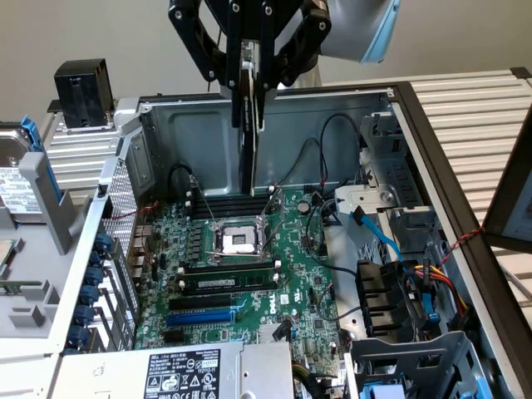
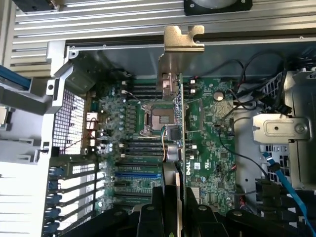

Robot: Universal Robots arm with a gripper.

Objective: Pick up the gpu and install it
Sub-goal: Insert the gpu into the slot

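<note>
Pinching the gpu point(image 1: 247, 162) between the fingers of the gripper point(image 1: 250, 100), pressed onto the card's two faces rather than spread. Holding it upright and edge-on to the exterior view, lifted clear of the green motherboard point(image 1: 291, 266) inside the open case point(image 1: 191, 133). Hanging above the CPU socket point(image 1: 235, 241), seemingly a little toward the case's back wall from it, though hard to judge from this angle how far over. Not touching the socket or anything beside it. Looking down along the card from the wrist: gripper point(image 2: 176, 207) clamped on the near end, thin edge of the gpu point(image 2: 180, 128) running just beside the CPU socket point(image 2: 160, 120), metal end bracket point(image 2: 174, 64) at the end farthest from the fingers, past the socket. Behind the socket, toward the back wall, a row of black memory slots point(image 1: 233, 202). On the opposite side of the socket, more slots with one green memory stick point(image 1: 229, 283) seated, then a blue slot point(image 1: 199, 317), and farthest from the socket the labelled power supply point(image 1: 174, 370). To the exterior view's right of the socket, a blue cable point(image 1: 378, 237) and red, yellow and black wires point(image 1: 440, 283). Well to the exterior view's left of the socket, outside the case, a black block point(image 1: 83, 91).
</note>
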